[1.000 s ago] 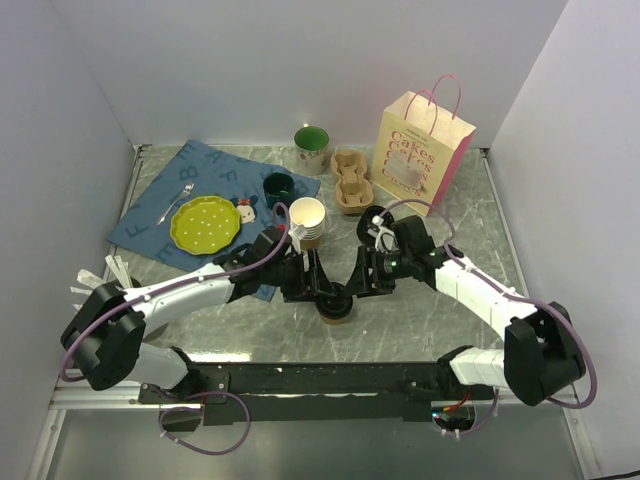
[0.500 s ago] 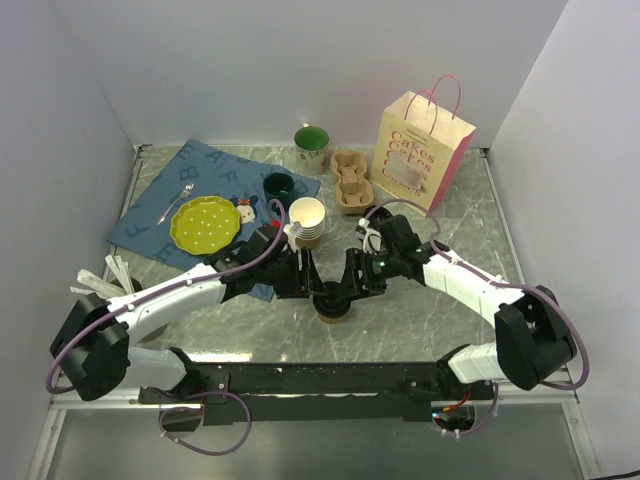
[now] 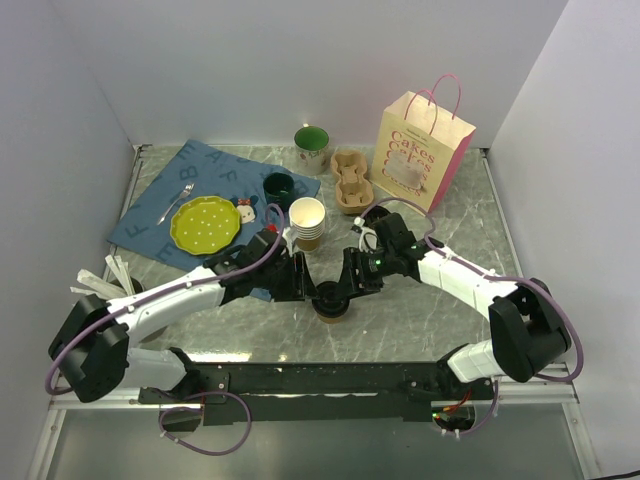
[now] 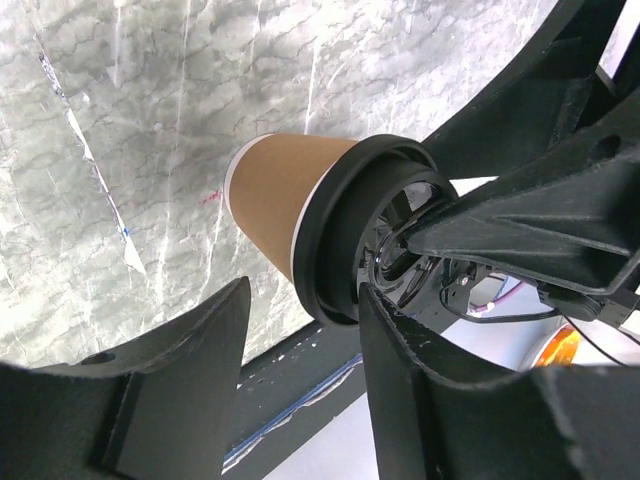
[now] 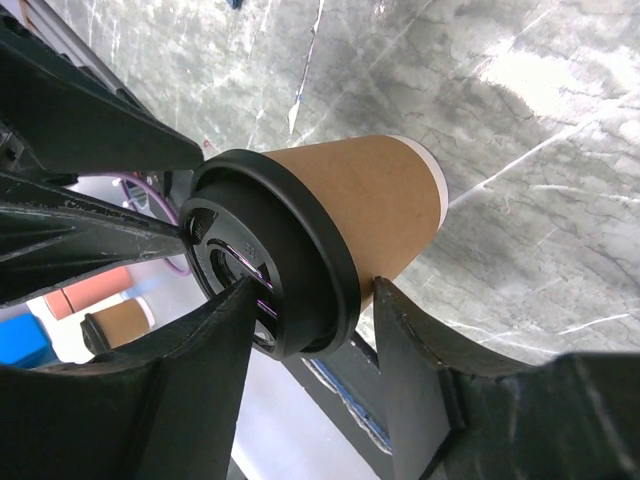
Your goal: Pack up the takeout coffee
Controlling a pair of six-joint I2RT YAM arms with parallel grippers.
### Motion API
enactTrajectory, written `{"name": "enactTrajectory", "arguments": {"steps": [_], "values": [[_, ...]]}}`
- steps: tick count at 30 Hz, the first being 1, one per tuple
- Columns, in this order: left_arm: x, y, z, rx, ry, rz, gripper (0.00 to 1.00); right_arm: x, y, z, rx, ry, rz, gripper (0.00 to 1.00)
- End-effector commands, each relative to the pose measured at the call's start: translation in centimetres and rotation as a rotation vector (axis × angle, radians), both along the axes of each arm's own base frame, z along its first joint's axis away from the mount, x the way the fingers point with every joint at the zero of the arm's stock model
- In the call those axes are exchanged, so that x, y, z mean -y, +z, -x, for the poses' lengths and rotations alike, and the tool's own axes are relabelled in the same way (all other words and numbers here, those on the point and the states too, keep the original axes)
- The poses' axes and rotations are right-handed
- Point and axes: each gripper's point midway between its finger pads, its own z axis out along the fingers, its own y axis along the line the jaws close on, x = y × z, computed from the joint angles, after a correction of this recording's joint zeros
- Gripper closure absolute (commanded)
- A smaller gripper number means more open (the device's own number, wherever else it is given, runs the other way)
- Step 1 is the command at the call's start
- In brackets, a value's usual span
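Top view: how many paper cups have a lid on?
1. The takeout coffee stands at the near centre of the table. The stack of paper cups behind it is lidless. The gift bag's inside is hidden.

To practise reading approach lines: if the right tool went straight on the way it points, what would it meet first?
Probably the takeout coffee: its black lid sits between the right tool's fingers. The left tool lies just beyond, though depth is unclear.
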Motion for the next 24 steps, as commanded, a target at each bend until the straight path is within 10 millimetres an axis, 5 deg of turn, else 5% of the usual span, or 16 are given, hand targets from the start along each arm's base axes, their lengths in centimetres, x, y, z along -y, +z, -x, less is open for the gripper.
{"name": "enactTrajectory", "arguments": {"steps": [1, 6, 16, 24], "values": [[-0.3, 1.0, -0.5, 0.045, 0.015, 0.015, 0.47, 0.1, -0.8, -0.4, 0.027, -0.001, 0.026, 0.45], [-0.7, 2.1, -1.1, 0.079, 0.027, 0.002, 0.47, 0.1, -1.1, -0.2, 0.017, -0.001, 0.026, 0.45], [-0.6, 1.0, -1.3, 0.061, 0.013, 0.000, 0.50, 0.1, -1.0, -0.2, 0.019, 0.001, 0.022, 0.45], [-1.7, -2.3, -1.2, -0.003, 0.064, -0.089, 0.58, 0.1, -1.5, 0.1, 0.007, 0.003, 0.019, 0.46]]}}
